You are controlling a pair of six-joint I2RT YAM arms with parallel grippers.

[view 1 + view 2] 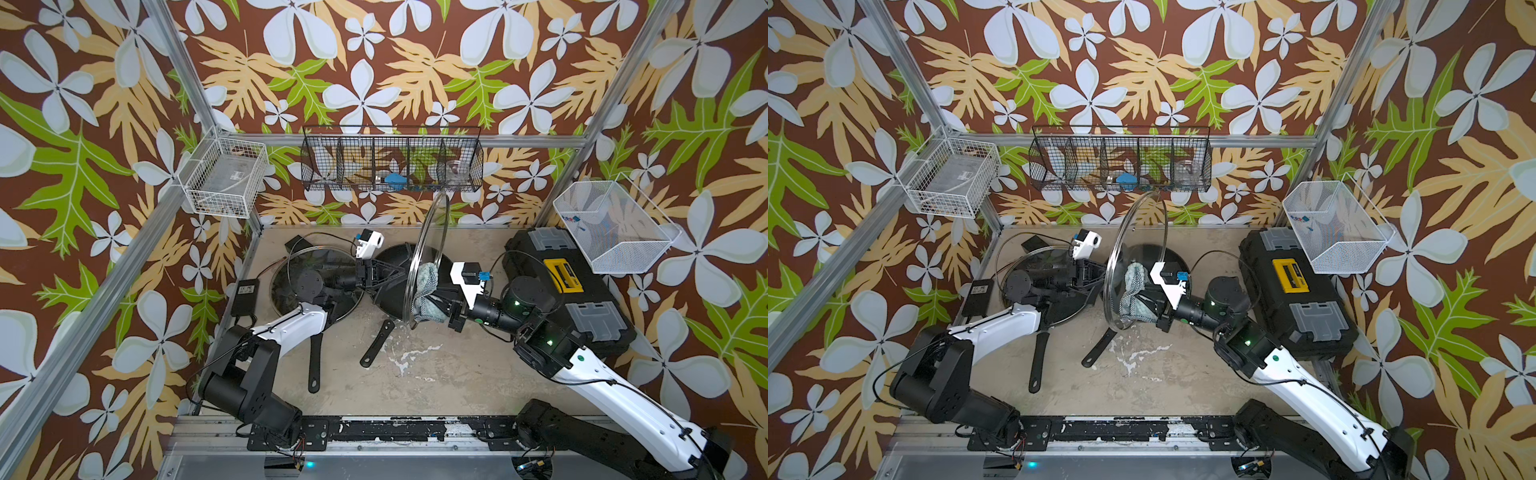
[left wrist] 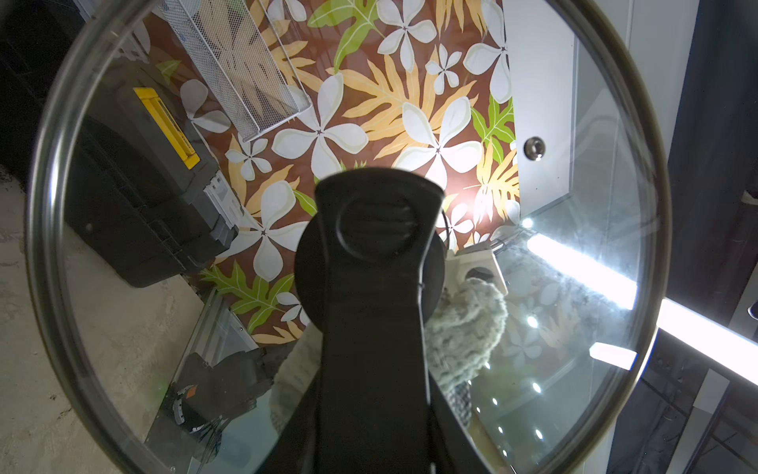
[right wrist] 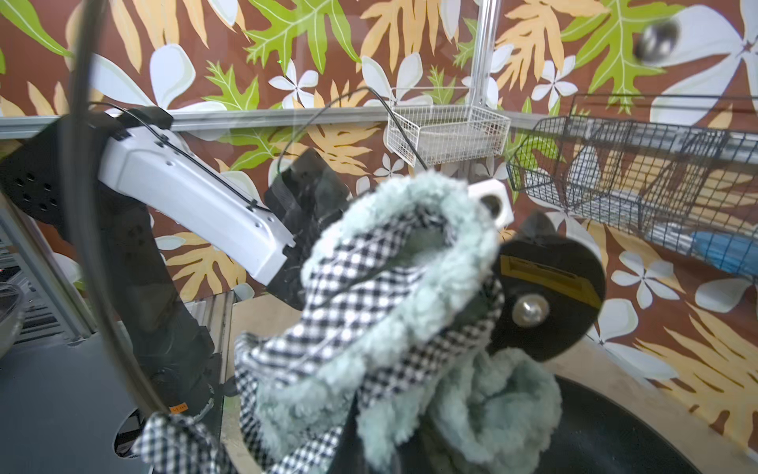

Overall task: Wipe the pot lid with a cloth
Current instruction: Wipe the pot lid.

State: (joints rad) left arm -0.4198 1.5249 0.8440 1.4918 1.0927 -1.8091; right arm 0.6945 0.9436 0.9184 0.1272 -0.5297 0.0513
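Left hand (image 1: 390, 275) clamps the black knob (image 2: 381, 230), holding the round steel-rimmed glass pot lid (image 1: 432, 226) upright. Right hand (image 1: 444, 309), closed tight on the fluffy pale-teal cloth (image 1: 428, 286), presses it against the glass. Wiping seems underway; the next move needs a sliding stroke.

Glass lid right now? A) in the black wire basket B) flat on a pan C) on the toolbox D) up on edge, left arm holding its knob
D: the glass lid stands on edge, left gripper shut on its knob, right gripper holding the cloth against the other face.
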